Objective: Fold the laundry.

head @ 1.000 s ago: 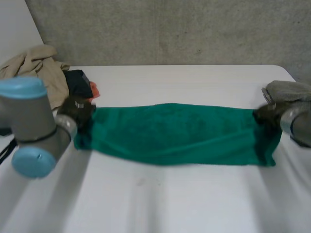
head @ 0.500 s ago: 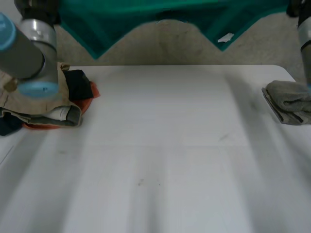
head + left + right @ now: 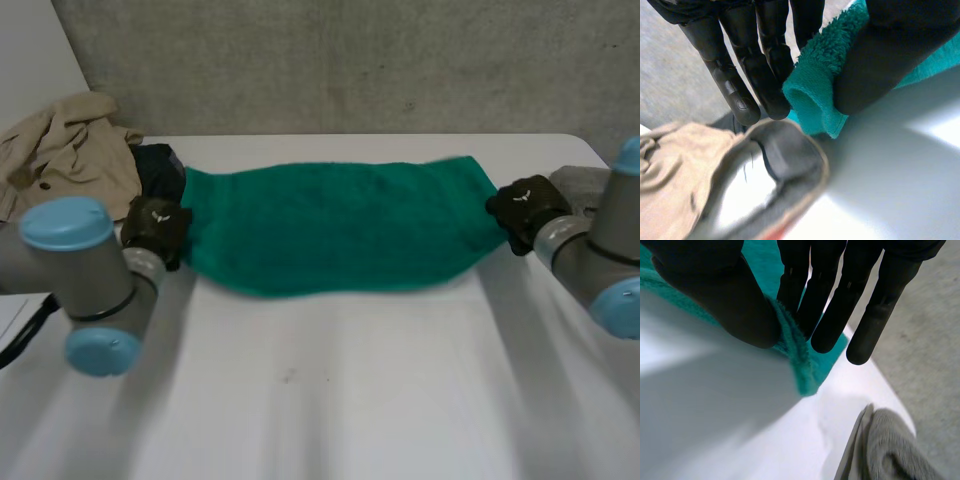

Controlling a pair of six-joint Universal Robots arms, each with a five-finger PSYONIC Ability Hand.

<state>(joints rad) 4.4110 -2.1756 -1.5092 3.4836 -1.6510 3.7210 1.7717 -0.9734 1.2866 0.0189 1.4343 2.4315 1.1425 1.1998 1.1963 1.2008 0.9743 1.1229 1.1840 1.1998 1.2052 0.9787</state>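
A green towel is held stretched just above the middle of the white table. My left hand pinches the towel's left end, and in the left wrist view the green edge is squeezed between the thumb and the fingers. My right hand pinches the right end, where the towel's corner is caught between its thumb and fingers.
A heap of unfolded clothes, beige on top with dark and orange pieces, sits at the back left, close to my left hand. A folded grey cloth rests at the right edge, behind my right hand.
Half a second ago the towel was lifted high above the table between both hands. It has come back down and now hangs just above the table, further back than a second ago.
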